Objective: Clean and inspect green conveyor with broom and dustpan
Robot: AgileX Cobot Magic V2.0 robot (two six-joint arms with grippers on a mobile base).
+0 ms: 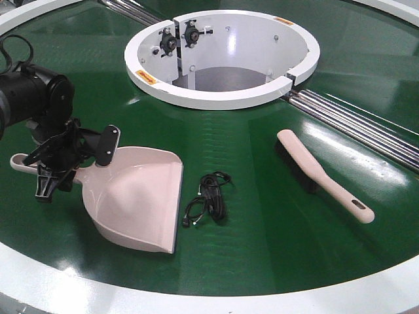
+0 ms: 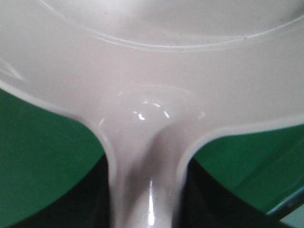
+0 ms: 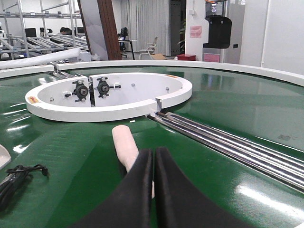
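Observation:
The pale pink dustpan (image 1: pixel 141 203) lies flat on the green conveyor (image 1: pixel 262 235), left of centre, its scoop mouth toward the right. My left gripper (image 1: pixel 77 165) is shut on its handle. In the left wrist view that handle (image 2: pixel 145 190) runs between the two dark fingers (image 2: pixel 92 202), and the scoop fills the top. The broom (image 1: pixel 324 176) lies loose on the belt at the right, bristles toward the hub. My right gripper (image 3: pixel 153 151) is held level, short of the broom (image 3: pixel 124 142), shut and holding nothing. It does not show in the front view.
A tangled black cable (image 1: pixel 209 196) lies between dustpan and broom. The white centre hub (image 1: pixel 222 98) stands behind them, with shiny metal rails (image 1: pixel 353 121) running off to the right. The conveyor's white outer rim (image 1: pixel 216 297) borders the front.

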